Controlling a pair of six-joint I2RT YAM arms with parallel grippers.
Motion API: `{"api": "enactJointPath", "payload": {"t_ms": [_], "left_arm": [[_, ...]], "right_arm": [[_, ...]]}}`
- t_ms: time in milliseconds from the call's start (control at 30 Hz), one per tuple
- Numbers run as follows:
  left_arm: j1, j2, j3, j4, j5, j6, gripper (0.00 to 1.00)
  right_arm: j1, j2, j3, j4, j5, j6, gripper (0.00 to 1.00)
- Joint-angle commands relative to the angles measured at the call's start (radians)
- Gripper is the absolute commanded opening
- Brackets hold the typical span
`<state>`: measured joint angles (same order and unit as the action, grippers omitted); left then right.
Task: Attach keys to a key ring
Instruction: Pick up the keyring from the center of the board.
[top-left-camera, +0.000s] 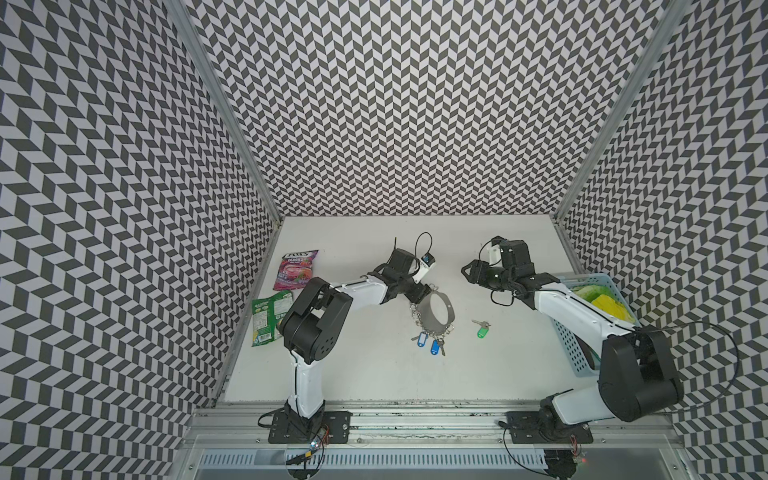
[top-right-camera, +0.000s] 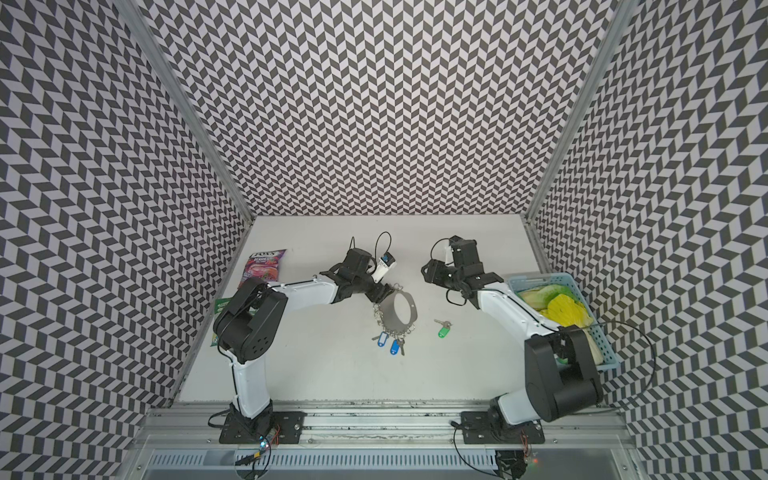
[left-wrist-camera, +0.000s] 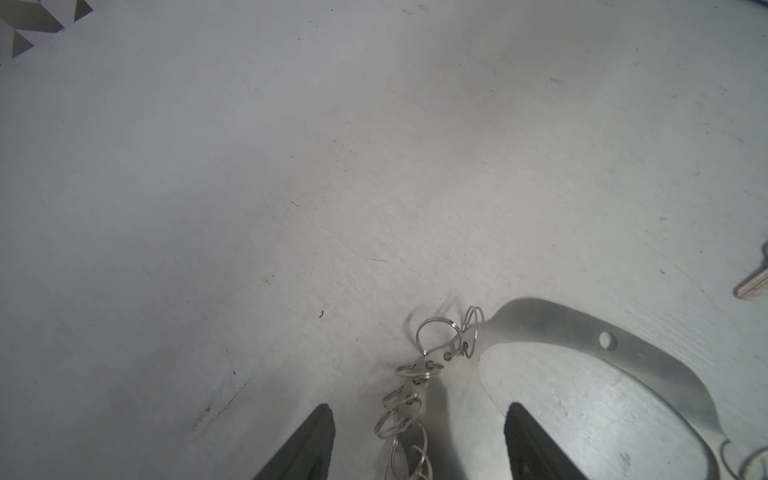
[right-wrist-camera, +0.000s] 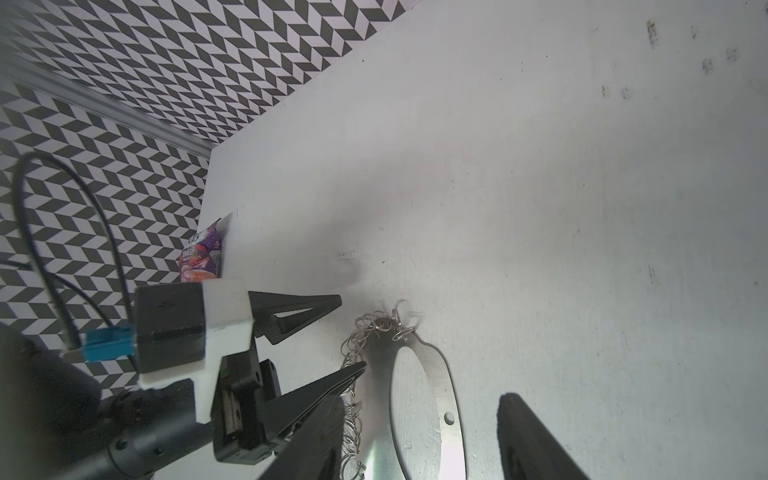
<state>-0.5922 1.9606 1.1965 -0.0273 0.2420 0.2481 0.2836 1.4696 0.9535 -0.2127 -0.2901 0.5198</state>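
Observation:
The key ring (top-left-camera: 437, 319) (top-right-camera: 400, 315) is a gray crescent plate fringed with small wire rings, lying mid-table. My left gripper (top-left-camera: 424, 293) is low at its far left end. In the left wrist view the left gripper (left-wrist-camera: 419, 409) is open, its fingers astride the ring fringe (left-wrist-camera: 401, 415) without touching it. The keys (top-left-camera: 481, 329) (top-right-camera: 444, 328), a silver key on a green tag, lie on the table right of the plate. My right gripper (top-left-camera: 468, 270) (right-wrist-camera: 419, 415) hangs open and empty behind the plate (right-wrist-camera: 444, 386), right of the left gripper.
Two blue-tagged keys (top-left-camera: 429, 343) hang from the plate's near edge. Two snack packets (top-left-camera: 294, 270) (top-left-camera: 268, 318) lie by the left wall. A blue perforated basket (top-left-camera: 573, 345) with green and yellow items stands at the right, under my right arm.

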Motion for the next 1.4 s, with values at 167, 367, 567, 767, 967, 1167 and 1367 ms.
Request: {"api": "enactJointPath", "payload": {"t_ms": [167, 367, 567, 767, 967, 1167, 1367], "left_arm": [[0.032, 0.040, 0.030, -0.060, 0.050, 0.063, 0.61], [0.029, 0.075, 0.051, -0.060, 0.060, 0.054, 0.59], [0.029, 0.102, 0.070, -0.052, 0.058, 0.040, 0.53], [0.026, 0.125, 0.080, -0.053, 0.079, 0.028, 0.40], [0.020, 0.129, 0.056, -0.044, 0.110, 0.016, 0.24], [0.019, 0.124, 0.032, -0.047, 0.114, -0.002, 0.00], [0.020, 0.109, 0.023, -0.054, 0.122, -0.040, 0.00]], "right_arm": [[-0.021, -0.008, -0.003, 0.035, -0.023, -0.007, 0.62], [-0.024, 0.010, 0.003, 0.037, -0.033, -0.006, 0.62], [-0.024, 0.016, 0.004, 0.040, -0.038, -0.001, 0.61], [-0.024, 0.012, 0.001, 0.038, -0.037, 0.001, 0.61], [-0.024, 0.016, 0.001, 0.038, -0.034, 0.003, 0.62], [-0.024, 0.025, -0.001, 0.049, -0.052, 0.006, 0.62], [-0.021, 0.026, -0.007, 0.057, -0.067, 0.012, 0.61]]}}
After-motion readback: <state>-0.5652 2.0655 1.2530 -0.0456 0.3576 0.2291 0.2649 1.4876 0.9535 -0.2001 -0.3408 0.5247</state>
